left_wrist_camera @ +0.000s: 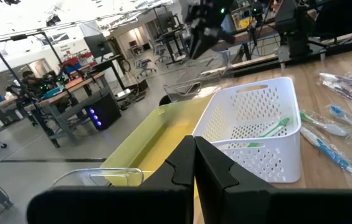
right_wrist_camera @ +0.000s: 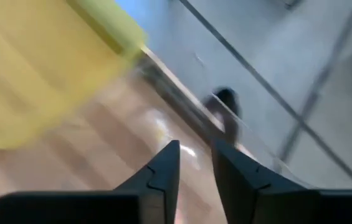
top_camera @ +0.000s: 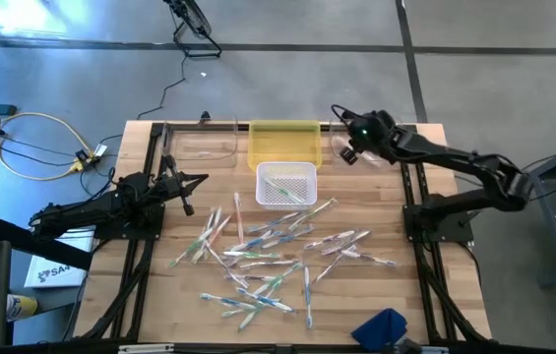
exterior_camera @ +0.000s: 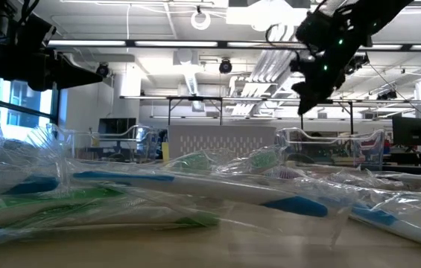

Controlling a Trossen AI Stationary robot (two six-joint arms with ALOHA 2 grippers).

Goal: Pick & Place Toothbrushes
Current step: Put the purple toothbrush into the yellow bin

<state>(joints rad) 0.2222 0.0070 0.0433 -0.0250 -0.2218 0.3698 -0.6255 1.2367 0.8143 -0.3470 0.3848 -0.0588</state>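
Toothbrushes (top_camera: pixel 268 258) in clear wrappers, scattered over the middle of the tabletop (top_camera: pixel 386 295), many crossing or touching each other, mostly white with green or blue parts. In the low view, a few wrapped ones (exterior_camera: pixel 195 186) lying close to the camera on the wood. One more with a green handle (left_wrist_camera: pixel 269 132) already inside the white basket (top_camera: pixel 285 184), just behind the pile, toward the far edge. Yellow tray (top_camera: pixel 283 144) directly behind the basket, at the middle of the far edge. Clear container (top_camera: pixel 199 143) beside the tray, near the far left corner. Another clear container (exterior_camera: pixel 329 141) near the far right corner, better seen in the low view. Blue cloth (top_camera: pixel 384 325) near the front edge, toward the right corner.

Left gripper (top_camera: pixel 199 182) raised over the left side of the tabletop, pointing toward the basket, jaws fully closed and holding nothing; in its wrist view the two fingers (left_wrist_camera: pixel 182 168) pressed together. Right gripper (top_camera: pixel 341 111) raised above the far edge, to the right of the yellow tray, near the far right corner. Jaws slightly apart with a narrow gap, nothing visible between the fingers (right_wrist_camera: pixel 163 174). Wrist view there blurred, showing only yellow tray, wood and floor.
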